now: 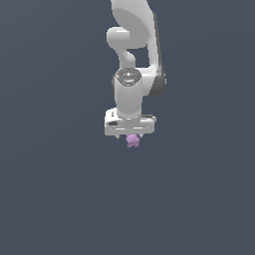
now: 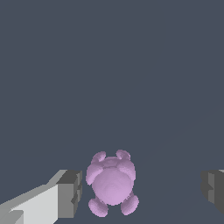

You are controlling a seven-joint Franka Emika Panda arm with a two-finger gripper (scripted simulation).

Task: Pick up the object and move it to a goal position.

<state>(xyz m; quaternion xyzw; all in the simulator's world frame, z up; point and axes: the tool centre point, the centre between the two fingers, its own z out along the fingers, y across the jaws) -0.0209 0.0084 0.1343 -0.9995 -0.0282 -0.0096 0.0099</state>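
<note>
The object (image 1: 132, 141) is a tiny pink-purple lumpy item with small rounded knobs, lying on the dark grey floor. In the exterior view it shows just under my white gripper (image 1: 130, 135), which points straight down over it. In the wrist view the object (image 2: 112, 183) lies between the two dark-padded fingers, close to one finger (image 2: 70, 194) with a thin gap and far from the other finger (image 2: 213, 187). The jaws stand wide apart, so my gripper (image 2: 142, 190) is open and holds nothing.
A plain dark grey floor (image 1: 60, 199) fills both views. The white arm (image 1: 134, 45) rises from the gripper to the top of the exterior view. No other objects or marker show.
</note>
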